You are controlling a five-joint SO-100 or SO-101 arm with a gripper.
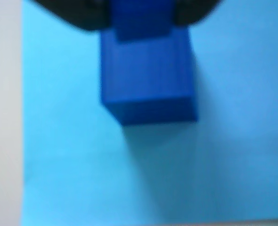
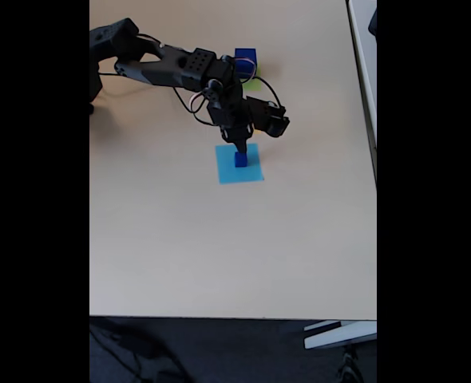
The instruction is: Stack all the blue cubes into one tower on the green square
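A pale beige, smooth-topped table [image 2: 219,247] carries a flat light-blue paper square [image 2: 239,163] near its centre. At about twelve o'clock from that sheet lies a flat light-green square [image 2: 254,82], mostly covered by a dark blue cube [image 2: 246,61].

Black jointed arm [image 2: 180,68]; loose cables [image 2: 189,100]

Dark blue cubes: two, one [image 2: 241,159] on light-blue square [image 2: 239,171], one [image 2: 246,58] behind arm. Flat squares: two, second green [image 2: 254,83].
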